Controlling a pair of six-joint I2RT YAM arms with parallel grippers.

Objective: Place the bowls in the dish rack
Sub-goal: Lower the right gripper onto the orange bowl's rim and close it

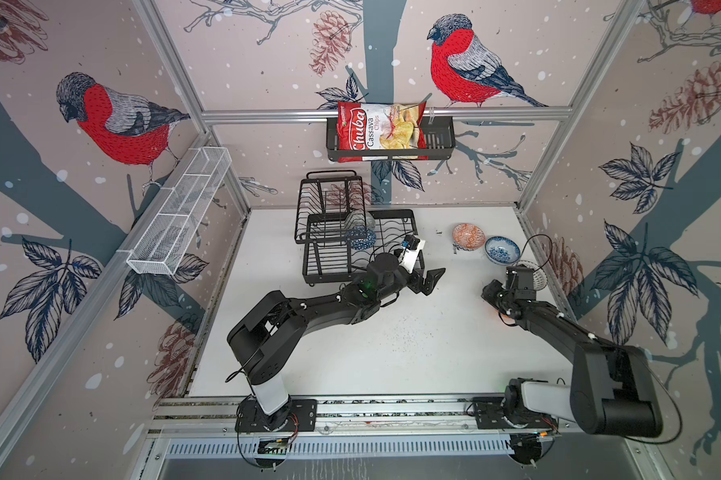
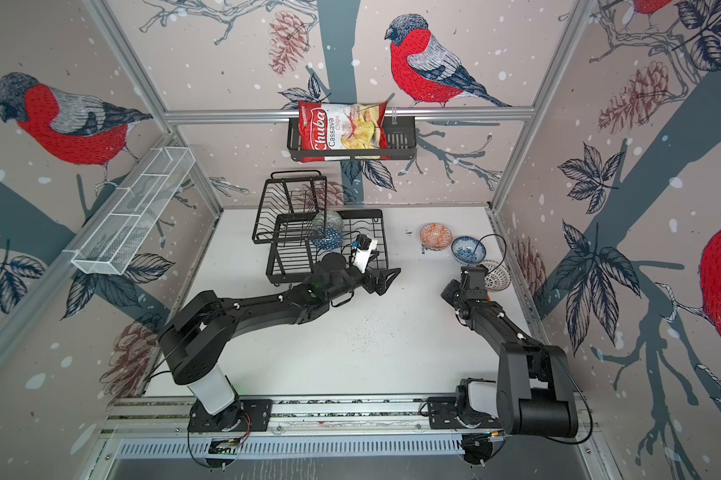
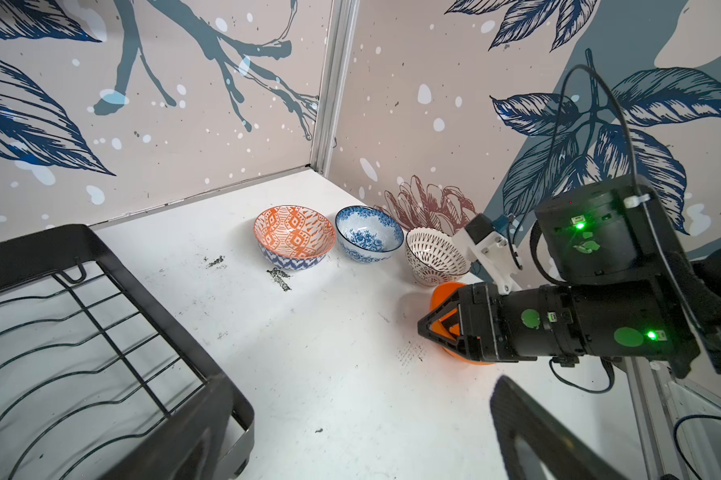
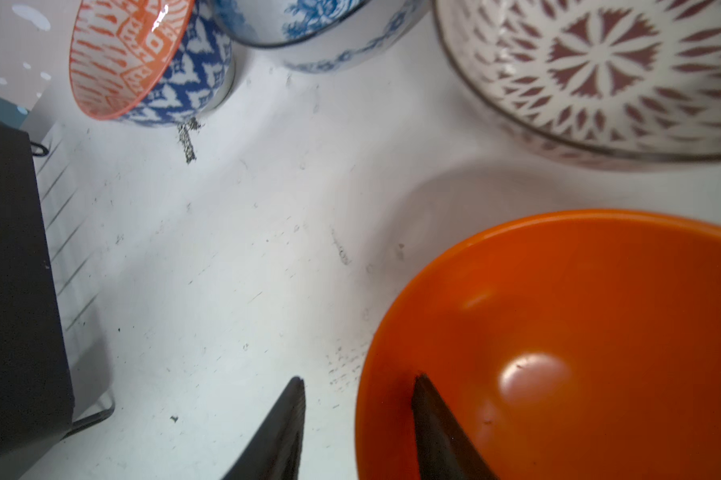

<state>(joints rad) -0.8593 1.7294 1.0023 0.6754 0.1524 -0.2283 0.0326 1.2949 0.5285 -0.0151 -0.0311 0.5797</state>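
The scuffed white tabletop carries the large black wire two-tier dish rack toward its back, left of the middle in both top views. The left gripper hangs just off the rack's near right corner, jaws spread wide around nothing. The right gripper reaches down near the right wall. Its jaws are partly apart and astride the rim of the plain glossy orange bowl, and the outer finger stands clear of the rim, so nothing is clamped.

Behind that bowl, upright on the table in a row, stand the white lattice-patterned bowl, the blue-white floral bowl and the salmon-orange patterned bowl. Two bowls sit in the rack where the tiers meet: the grey-green patterned bowl and, just in front of it, the dark blue geometric bowl.
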